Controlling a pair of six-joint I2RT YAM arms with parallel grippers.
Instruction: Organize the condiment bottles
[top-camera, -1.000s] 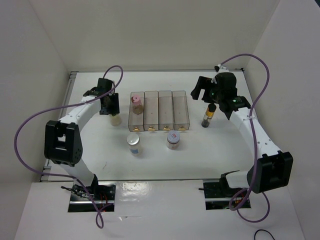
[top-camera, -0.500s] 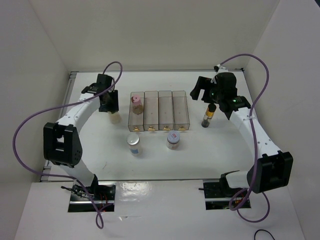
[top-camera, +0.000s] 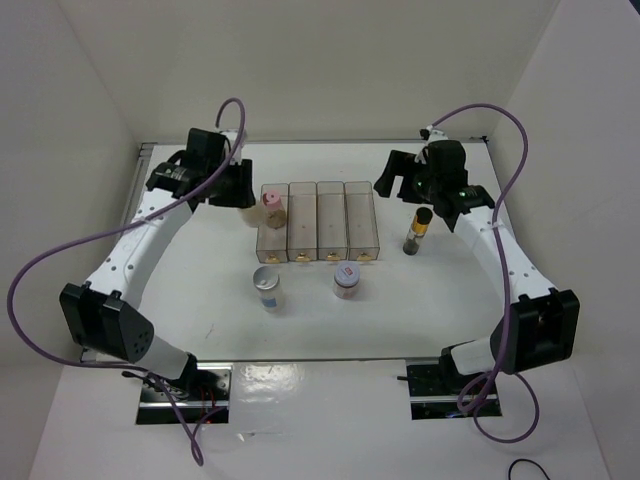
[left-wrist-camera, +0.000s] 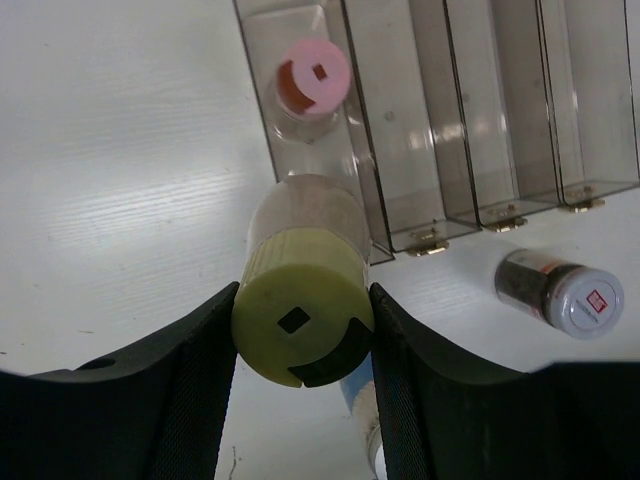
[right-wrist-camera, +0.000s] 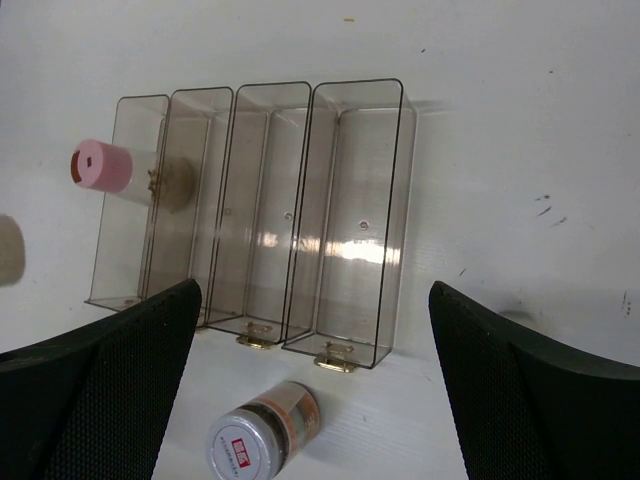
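**Left gripper pinches yellow-capped bottle; right gripper spread and empty**

The left gripper (left-wrist-camera: 303, 322) clamps the pale-yellow-capped bottle (left-wrist-camera: 300, 285) between its two fingers (left-wrist-camera: 195, 385), with the cap facing the wrist camera. Just beyond the held bottle lies the row of four clear bins (left-wrist-camera: 400, 150). The pink-capped bottle (left-wrist-camera: 312, 78) stands in the end bin straight ahead of these fingers. The short jar with red-marked white lid (left-wrist-camera: 565, 296) sits on the table (top-camera: 200, 290) off to the right-hand finger's side, outside the bins. The right gripper (top-camera: 398, 186) is spread wide with nothing between its fingers. The slim dark bottle with yellow band (top-camera: 415, 232) stands upright near it, outside its grasp. The silver-grey-capped bottle (top-camera: 268, 288) stands well apart from both grippers.
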